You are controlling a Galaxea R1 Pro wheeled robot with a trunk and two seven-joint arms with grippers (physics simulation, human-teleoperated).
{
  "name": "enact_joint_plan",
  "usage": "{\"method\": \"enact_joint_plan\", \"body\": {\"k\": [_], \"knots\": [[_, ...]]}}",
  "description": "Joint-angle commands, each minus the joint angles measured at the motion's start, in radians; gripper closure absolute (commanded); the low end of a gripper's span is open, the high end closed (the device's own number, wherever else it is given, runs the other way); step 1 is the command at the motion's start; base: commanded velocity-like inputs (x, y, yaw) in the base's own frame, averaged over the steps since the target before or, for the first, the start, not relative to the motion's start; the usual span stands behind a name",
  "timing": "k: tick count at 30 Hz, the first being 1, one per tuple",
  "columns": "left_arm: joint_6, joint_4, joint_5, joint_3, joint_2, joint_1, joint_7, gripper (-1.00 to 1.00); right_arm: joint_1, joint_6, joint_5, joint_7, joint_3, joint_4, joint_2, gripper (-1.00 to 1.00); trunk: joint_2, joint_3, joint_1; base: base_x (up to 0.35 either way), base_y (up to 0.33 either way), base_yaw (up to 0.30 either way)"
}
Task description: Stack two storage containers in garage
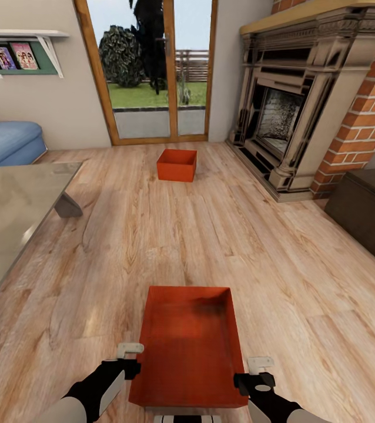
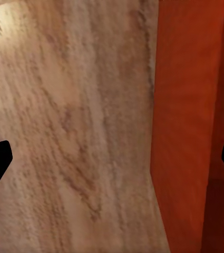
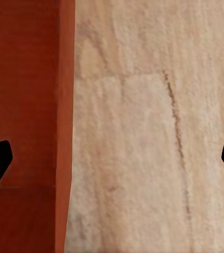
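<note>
Your left hand (image 1: 130, 358) and right hand (image 1: 257, 371) are hovering with fingers apart on either side of the near storage container (image 1: 188, 343), each straddling a long wall, gripping nothing. The container is sitting on the living room's plank floor (image 1: 281, 264), just in front of you; the far storage container (image 1: 176, 165) is waiting near the glass doors. It is looking light, thin-walled and probably flexible, so you should be pinching both long rims evenly. Its near end is being cut off.

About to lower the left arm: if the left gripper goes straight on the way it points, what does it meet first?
Probably the near bin's side wall: the open left gripper straddles it, one finger over the wood floor, the other inside. Depth is unclear.
</note>
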Motion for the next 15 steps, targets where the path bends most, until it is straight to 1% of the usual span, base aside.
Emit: {"method": "enact_joint_plan", "body": {"k": [1, 9, 13, 15], "knots": [[0.005, -0.002, 0.010, -0.008, 0.001, 0.000, 0.008, -1.00, 0.000, -0.004, -0.011, -0.003, 0.008, 0.000, 0.000, -1.00, 0.000, -0.001, 0.000, 0.000, 0.000, 0.000], [0.005, -0.004, 0.008, -0.010, -0.010, -0.001, 0.008, -1.00, 0.000, -0.004, -0.011, -0.001, 0.010, 0.000, 0.000, -1.00, 0.000, -0.001, 0.000, 0.000, 0.000, 0.000], [0.005, -0.004, 0.005, -0.012, -0.033, -0.001, 0.008, -1.00, 0.000, -0.004, -0.011, 0.001, 0.010, 0.000, 0.000, -1.00, 0.000, -0.001, 0.000, 0.000, 0.000, 0.000], [0.005, -0.004, 0.004, -0.013, -0.037, -0.001, 0.008, -1.00, 0.000, -0.004, -0.011, 0.002, 0.010, 0.000, 0.000, -1.00, 0.000, -0.001, 0.000, 0.000, 0.000, 0.000]]}}
